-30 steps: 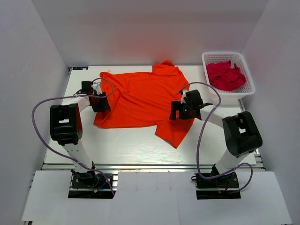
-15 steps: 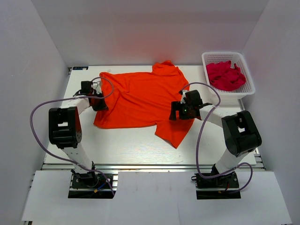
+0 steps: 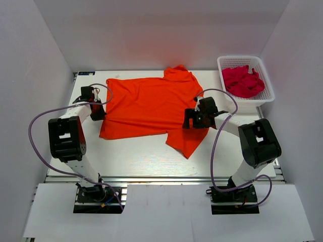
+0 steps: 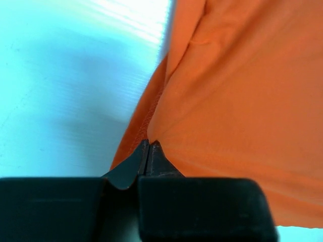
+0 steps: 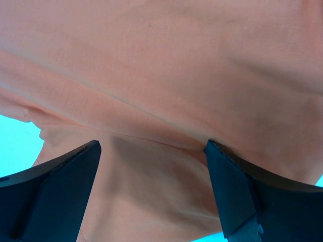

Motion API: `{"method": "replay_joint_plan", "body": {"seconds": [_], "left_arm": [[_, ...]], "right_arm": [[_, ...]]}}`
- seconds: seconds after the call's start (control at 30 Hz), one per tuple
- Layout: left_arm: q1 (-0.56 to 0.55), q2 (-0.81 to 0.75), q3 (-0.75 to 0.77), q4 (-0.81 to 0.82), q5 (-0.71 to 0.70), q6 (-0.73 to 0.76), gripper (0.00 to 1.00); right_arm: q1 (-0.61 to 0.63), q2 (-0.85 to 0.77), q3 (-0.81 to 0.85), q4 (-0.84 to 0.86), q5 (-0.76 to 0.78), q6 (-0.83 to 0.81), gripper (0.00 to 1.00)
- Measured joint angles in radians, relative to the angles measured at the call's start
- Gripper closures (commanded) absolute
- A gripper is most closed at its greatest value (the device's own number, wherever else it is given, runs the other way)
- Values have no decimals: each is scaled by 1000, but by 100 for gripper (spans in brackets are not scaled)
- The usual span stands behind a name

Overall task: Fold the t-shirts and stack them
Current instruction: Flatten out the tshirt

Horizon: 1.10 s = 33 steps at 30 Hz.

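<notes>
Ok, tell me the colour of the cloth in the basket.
The cloth is deep pink, seen best from the top external view.

- The overhead view is bright and even. The white walls (image 3: 40, 60) bounce the light about, and the desk (image 3: 136, 151) glows almost blown-out along its near edge.
- Shadows on the desk are faint and soft-edged.
- The orange t-shirt (image 3: 146, 106) throws a pinkish blush onto the back wall (image 3: 166, 45).
- In the left wrist view the desk turns cyan, with streaky white glare at the top. The left end effector (image 4: 148, 151) is a black, blurred mass close to the lens.
- In the right wrist view the t-shirt looks washed-out salmon and soft. The right end effector (image 5: 152, 146) shows dark, nearly featureless fingers.
</notes>
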Motion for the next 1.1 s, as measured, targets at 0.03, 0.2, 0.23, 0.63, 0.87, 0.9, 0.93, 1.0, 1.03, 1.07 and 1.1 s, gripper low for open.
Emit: {"method": "replay_joint_plan", "body": {"seconds": [0.03, 0.2, 0.23, 0.63, 0.87, 0.9, 0.93, 1.0, 1.03, 1.07, 1.1], "left_arm": [[4, 4, 3, -4, 0, 0, 83], [11, 11, 7, -30, -7, 1, 2], [12, 10, 6, -35, -11, -3, 0], [20, -314, -195, -73, -127, -230, 15], [27, -366, -378, -49, -87, -294, 33], [27, -357, -382, -38, -77, -294, 34], [27, -344, -383, -27, -68, -294, 36], [27, -320, -383, 0, -56, -294, 41], [27, -311, -383, 11, -51, -294, 50], [27, -301, -382, 20, -49, -298, 55], [27, -291, -382, 26, -50, -298, 60]], "right_arm": [[0, 0, 0, 0, 1, 2, 9], [0, 1, 2, -1, 7, 2, 9], [0, 1, 3, -3, 6, -1, 9], [0, -134, 0, -83, 18, -12, 9], [0, -178, -48, -97, 19, 2, 9], [0, -178, -55, -100, 19, 2, 9], [0, -178, -60, -101, 19, 3, 9], [0, -179, -72, -104, 19, 5, 9], [0, -179, -79, -104, 19, 6, 9], [0, -180, -87, -103, 19, 6, 9], [0, -180, -94, -105, 20, 7, 9]]}}
